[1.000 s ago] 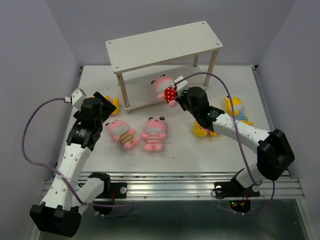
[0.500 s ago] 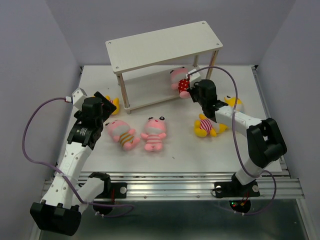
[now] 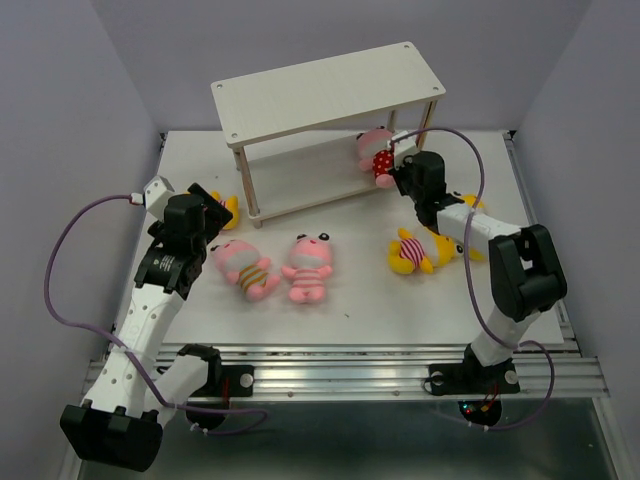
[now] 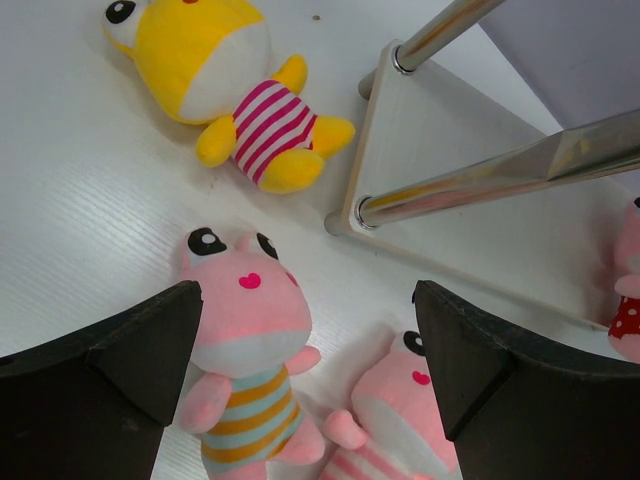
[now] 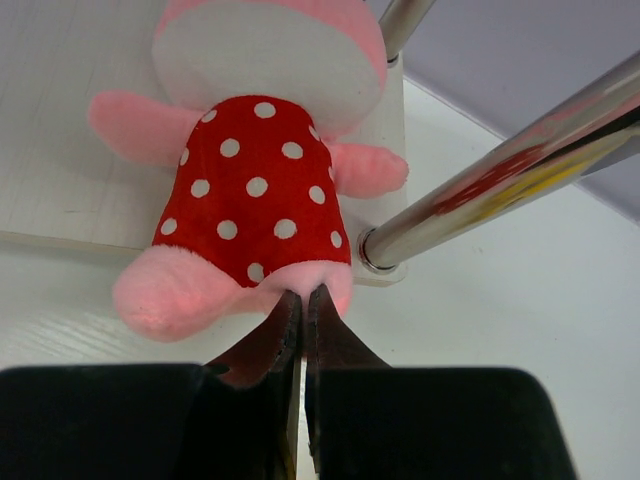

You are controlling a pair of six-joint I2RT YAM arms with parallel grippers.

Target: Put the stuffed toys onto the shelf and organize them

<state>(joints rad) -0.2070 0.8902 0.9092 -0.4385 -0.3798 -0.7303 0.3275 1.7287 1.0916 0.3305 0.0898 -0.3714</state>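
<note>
Two thin jaws of the right gripper (image 5: 303, 300) are pinched shut on the bottom hem of the polka-dot toy (image 5: 255, 190). It lies straight ahead, body in line with the pincer, head farthest, on the lower board of the shelf (image 5: 60, 150), just beside the corner leg (image 5: 470, 190).

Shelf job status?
Done: no toy released on the shelf yet. In hand: right gripper shut on the polka-dot pink toy, at the lower board's right end. Remaining: two striped pink toys and the yellow toys on the table; left gripper open above one.
</note>
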